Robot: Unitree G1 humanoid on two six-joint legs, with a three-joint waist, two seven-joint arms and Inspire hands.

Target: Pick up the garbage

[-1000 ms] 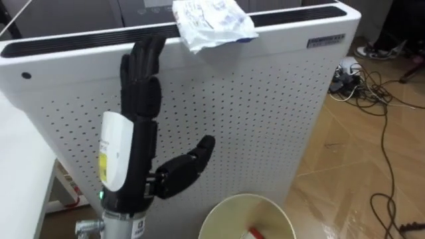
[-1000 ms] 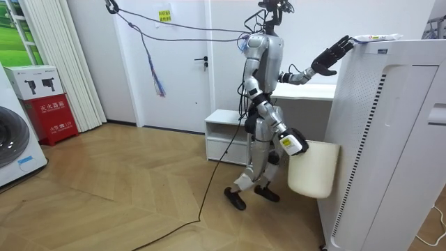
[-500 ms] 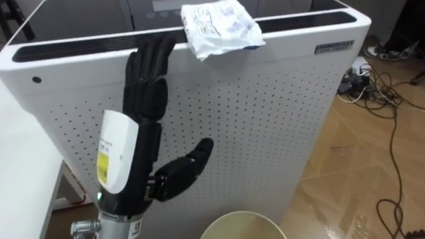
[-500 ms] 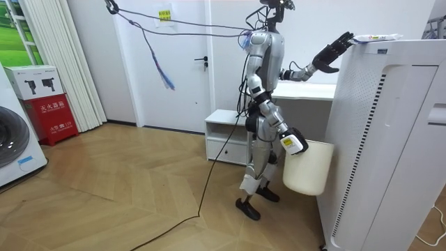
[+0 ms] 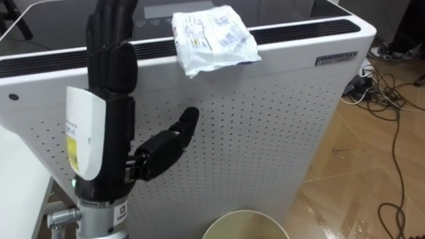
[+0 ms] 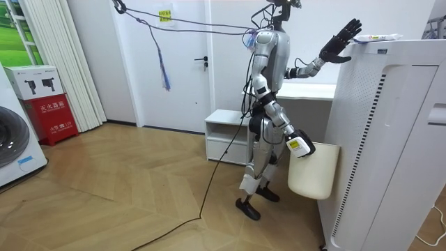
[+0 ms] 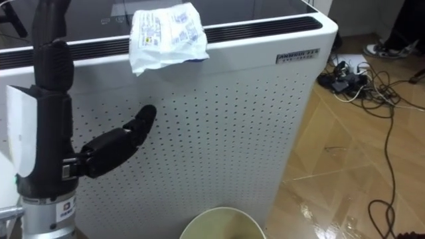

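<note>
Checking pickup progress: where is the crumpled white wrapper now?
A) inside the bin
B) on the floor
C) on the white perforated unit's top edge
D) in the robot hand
C: the wrapper lies over the top edge of the white unit, the left robot hand open beside it, apart.

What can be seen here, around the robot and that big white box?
wrapper: one, white, crumpled, on the appliance's top edge.
appliance: one, white, perforated side, in front of the robot.
bin: one, cream, low at the robot's right side.
cables: several, black, lying right of the appliance.
washing machine: one, white, at the room view's left edge.
red box: one, red, beside the washing machine.
left hand: black, open, raised near the wrapper, apart from it.
right hand: down at the bin's rim.
</note>
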